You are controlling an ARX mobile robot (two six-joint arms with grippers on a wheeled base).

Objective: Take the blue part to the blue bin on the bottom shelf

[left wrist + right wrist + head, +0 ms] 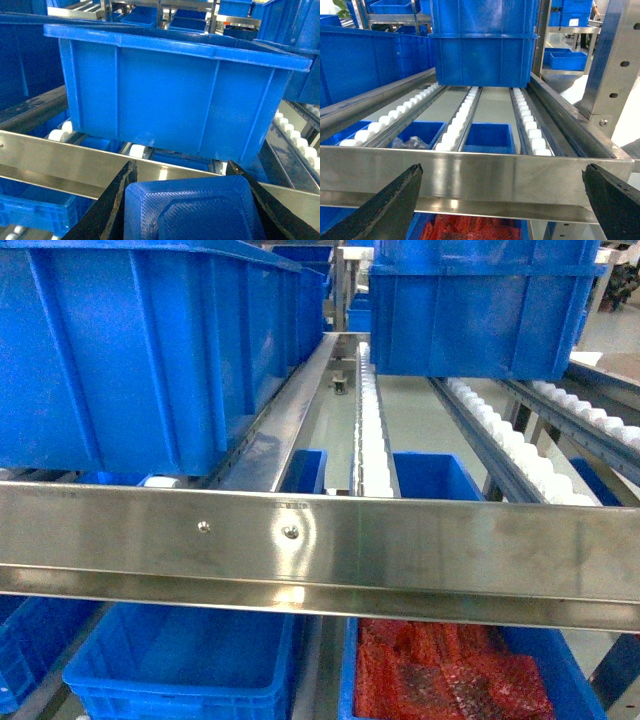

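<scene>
Two black fingers [107, 210] of the left tool [192, 210] stand on either side of the blue part [192, 212], clamped on it; in the left wrist view the part shows a woven-looking top face with a raised inner outline, and it hangs in front of a steel front rail [60, 160] of the rack. Behind that rail a big blue crate [170, 95] sits on white rollers [136, 150] of the upper level. In the right wrist view the right tool [502, 200] has its fingers [385, 205] spread far apart with nothing between them, pointing at a steel crossbar [485, 175] and the roller lanes [462, 115] beyond, where stacked blue crates [482, 45] stand at the far end. From the head view neither tool is seen; a wide steel beam [400, 550] runs across the middle. Below it, on the bottom shelf [320, 670], the blue bin [185, 665] sits at lower left with plain inner walls, and just beside it on the right is a like crate [570, 670] filled with red bubble wrap [450, 675]. Above the beam, one large blue crate [140, 350] stands at the left and another [480, 310] at the upper right, with a line of white rollers [372, 430] running between them. The part is held up at the level of the upper rail, not in the bin.
</scene>
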